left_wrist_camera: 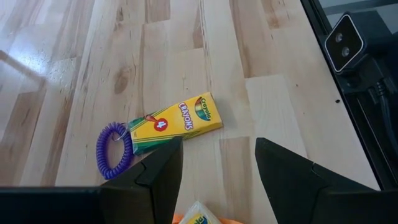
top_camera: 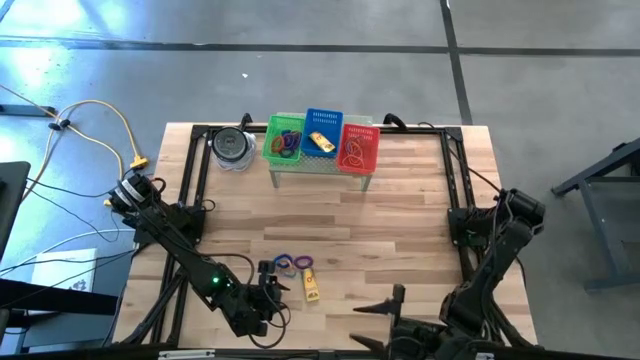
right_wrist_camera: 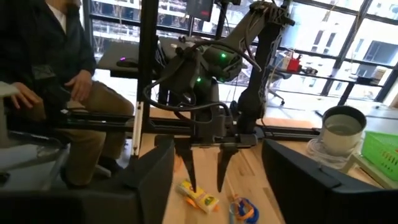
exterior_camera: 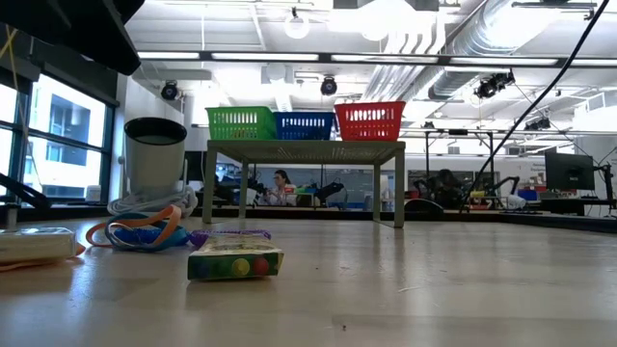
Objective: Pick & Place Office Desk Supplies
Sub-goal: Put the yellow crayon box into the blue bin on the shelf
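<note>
Three baskets (top_camera: 322, 140) stand in a row on a small stand (top_camera: 320, 168) at the tabletop's (top_camera: 400, 230) far edge, a tin (top_camera: 232, 146) just left. Near the front edge, a crayon box (top_camera: 312, 287) lies right of coiled loops (top_camera: 290, 263).

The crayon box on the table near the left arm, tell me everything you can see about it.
The crayon box is a small flat yellow carton with green ends, printed "Crayola Crayons" and a red "4". It looks like thin cardboard, closed and undamaged. It lies flat on the wooden table, near the front edge, at a slant to the planks. A purple coiled loop sits against one end. The left hand hovers open just short of it, not touching. A second yellow piece lies below that hand.
</note>
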